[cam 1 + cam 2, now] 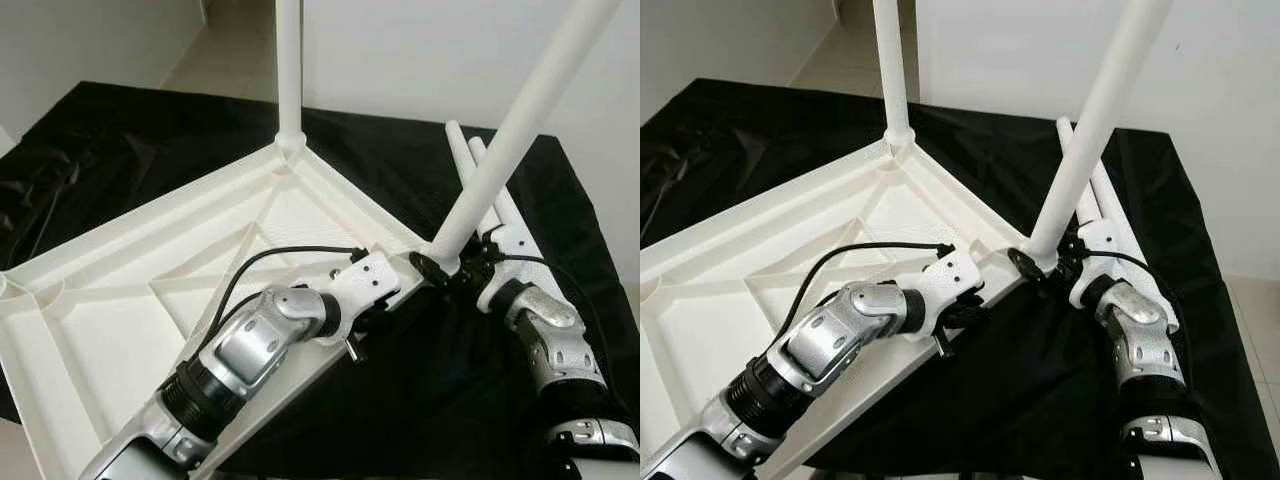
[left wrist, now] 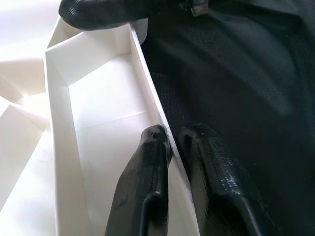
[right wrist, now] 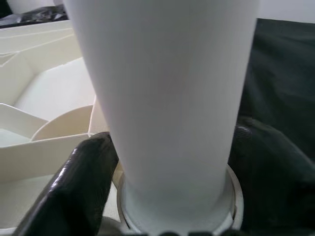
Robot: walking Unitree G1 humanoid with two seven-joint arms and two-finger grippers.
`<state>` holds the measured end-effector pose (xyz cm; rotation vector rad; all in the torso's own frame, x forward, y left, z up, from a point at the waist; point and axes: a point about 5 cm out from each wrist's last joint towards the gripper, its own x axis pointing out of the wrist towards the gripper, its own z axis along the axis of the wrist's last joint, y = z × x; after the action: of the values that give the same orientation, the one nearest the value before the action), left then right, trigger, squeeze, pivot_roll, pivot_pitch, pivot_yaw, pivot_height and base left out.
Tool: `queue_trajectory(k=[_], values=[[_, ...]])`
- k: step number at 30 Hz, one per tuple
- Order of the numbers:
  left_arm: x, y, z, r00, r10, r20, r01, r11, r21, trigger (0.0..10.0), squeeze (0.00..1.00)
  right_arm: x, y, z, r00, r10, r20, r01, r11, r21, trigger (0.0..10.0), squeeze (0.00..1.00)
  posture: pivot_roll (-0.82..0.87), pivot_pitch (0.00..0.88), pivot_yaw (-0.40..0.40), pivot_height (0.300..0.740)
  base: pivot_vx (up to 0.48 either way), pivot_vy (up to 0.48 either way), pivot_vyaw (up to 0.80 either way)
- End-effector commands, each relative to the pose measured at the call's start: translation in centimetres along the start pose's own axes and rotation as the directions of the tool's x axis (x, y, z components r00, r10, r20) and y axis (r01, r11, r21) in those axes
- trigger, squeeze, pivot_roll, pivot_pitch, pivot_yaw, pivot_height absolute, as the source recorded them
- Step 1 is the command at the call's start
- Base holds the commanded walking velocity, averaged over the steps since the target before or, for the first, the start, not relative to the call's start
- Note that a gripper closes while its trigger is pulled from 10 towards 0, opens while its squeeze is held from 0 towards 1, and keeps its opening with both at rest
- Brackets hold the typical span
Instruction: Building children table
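Note:
A white plastic tabletop [image 1: 120,300] lies upside down on a black cloth, ribs facing up. One white leg [image 1: 289,70] stands upright in the far corner socket. A second white leg [image 1: 520,120] leans in the near-right corner socket, and my right gripper [image 1: 447,272] is shut on its base; the right wrist view has black fingers [image 3: 74,191] on both sides of the leg [image 3: 167,98]. My left gripper [image 2: 172,142] is shut on the tabletop's rim wall [image 2: 147,93] just left of that corner, one finger inside and one outside. Two loose legs [image 1: 470,160] lie behind my right arm.
The black cloth [image 1: 430,390] covers a work table under the tabletop and reaches a white wall [image 1: 420,50] at the back. Bare light floor [image 1: 220,60] shows at the far left beyond the cloth.

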<state>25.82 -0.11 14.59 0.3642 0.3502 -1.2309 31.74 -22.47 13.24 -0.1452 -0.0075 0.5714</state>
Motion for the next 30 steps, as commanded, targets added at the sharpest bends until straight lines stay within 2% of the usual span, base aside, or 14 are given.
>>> queue_trajectory(k=[1, 2, 14, 17, 18, 21, 23, 25, 27, 29, 30], values=[[0.6, -1.1, -1.6, 0.993, -0.086, -0.078, 0.083, 0.996, -0.036, 10.0, 0.0, 0.0, -0.2, -0.6, 1.0, -0.004, -0.017, 0.005, 1.0, 0.017, 4.5, 0.0, -0.05, 0.084, 0.015, 0.74, 0.0, 0.0, 0.0], [0.6, -1.1, -1.6, 0.993, -0.087, -0.078, 0.084, 0.996, -0.035, 10.0, 0.0, 0.1, -0.2, -0.8, 1.0, 0.012, -0.014, -0.012, 1.0, 0.023, 0.0, 0.0, -0.04, 0.085, 0.016, 0.74, 0.0, 0.0, 0.0], [0.6, -1.2, -1.7, 0.993, -0.088, -0.082, 0.085, 0.996, -0.039, 10.0, 0.0, 0.4, 0.2, -0.9, 0.999, 0.052, 0.01, -0.053, 0.998, 0.042, 0.0, 0.0, -0.04, 0.09, 0.01, 0.74, 0.0, 0.0, 0.0], [0.7, -1.4, -1.7, 0.992, -0.092, -0.082, 0.089, 0.995, -0.044, 10.0, 0.0, 0.4, 1.0, -0.7, 0.999, 0.025, 0.042, -0.028, 0.997, 0.065, 0.0, 0.0, -0.05, 0.095, 0.006, 0.74, 0.0, 0.0, 0.0], [0.7, -1.4, -1.8, 0.992, -0.093, -0.081, 0.09, 0.995, -0.045, 10.0, 0.0, 0.5, 1.2, -0.7, 0.999, 0.014, 0.049, -0.017, 0.998, 0.068, 10.0, 0.0, -0.05, 0.095, 0.006, 0.74, 0.0, 0.0, 0.0], [0.7, -1.4, -1.8, 0.992, -0.095, -0.081, 0.091, 0.995, -0.045, 10.0, 0.0, 0.7, 1.6, -0.7, 0.998, -0.013, 0.053, 0.008, 0.997, 0.083, 10.0, 0.0, -0.05, 0.096, 0.005, 0.74, 0.0, 0.0, 0.0], [0.7, -1.4, -1.8, 0.992, -0.096, -0.079, 0.093, 0.995, -0.046, 10.0, 0.0, 1.1, 2.5, -0.5, 0.993, -0.09, 0.072, 0.081, 0.99, 0.113, 10.0, 0.0, -0.05, 0.101, 0.002, 0.74, 0.0, 0.0, 0.0], [0.7, -1.5, -1.8, 0.992, -0.096, -0.078, 0.093, 0.995, -0.046, 10.0, 0.0, 1.2, 2.7, -0.4, 0.99, -0.119, 0.075, 0.11, 0.987, 0.12, 10.0, 0.0, -0.05, 0.101, 0.002, 0.74, 0.0, 0.0, 0.0], [0.7, -1.5, -1.8, 0.992, -0.1, -0.077, 0.097, 0.994, -0.045, 10.0, 0.0, 1.7, 3.7, -0.4, 0.977, -0.205, 0.065, 0.196, 0.972, 0.129, 10.0, 0.0, -0.06, 0.11, -0.001, 0.74, 0.0, 0.0, 0.0], [0.7, -1.5, -1.8, 0.991, -0.107, -0.078, 0.104, 0.994, -0.04, 10.0, 0.0, 1.9, 4.2, -0.3, 0.971, -0.229, 0.063, 0.22, 0.967, 0.13, 10.0, 0.0, -0.06, 0.11, -0.001, 0.74, 0.0, 0.0, 0.0], [0.7, -1.7, -1.8, 0.989, -0.127, -0.082, 0.125, 0.992, -0.022, 10.0, 0.0, 2.3, 5.1, 0.0, 0.956, -0.288, 0.056, 0.277, 0.949, 0.147, 10.0, 0.0, -0.06, 0.117, -0.003, 0.74, 0.0, 0.0, 0.0]])
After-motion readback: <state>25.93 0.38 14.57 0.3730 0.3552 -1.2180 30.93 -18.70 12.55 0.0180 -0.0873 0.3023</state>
